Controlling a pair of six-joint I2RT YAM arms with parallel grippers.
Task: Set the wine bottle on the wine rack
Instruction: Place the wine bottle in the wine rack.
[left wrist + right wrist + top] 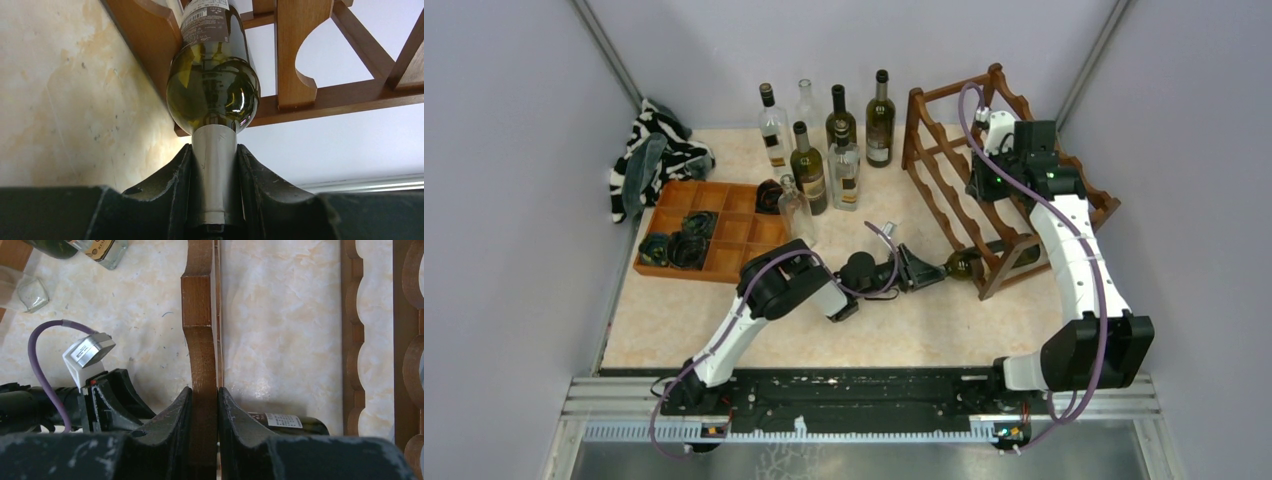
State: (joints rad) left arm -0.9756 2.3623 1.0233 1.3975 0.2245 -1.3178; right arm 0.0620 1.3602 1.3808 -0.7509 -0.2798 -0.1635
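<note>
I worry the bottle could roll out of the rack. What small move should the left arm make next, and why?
Probably push the wine bottle a little deeper. The left gripper is shut on its neck, its shoulder sits only about level with the front rail of the wine rack, and the right gripper clamps a rail, steadying it.

Bare desk (904, 330) lies open between my bases and my left gripper (932, 268). Behind it, standing bottles (809, 178) and the compartment tray (724, 215) crowd the left. The wine rack (200, 340), pinched by my right gripper (204, 400), blocks the right, the wine bottle (969, 263) filling its bottom gap.
</note>
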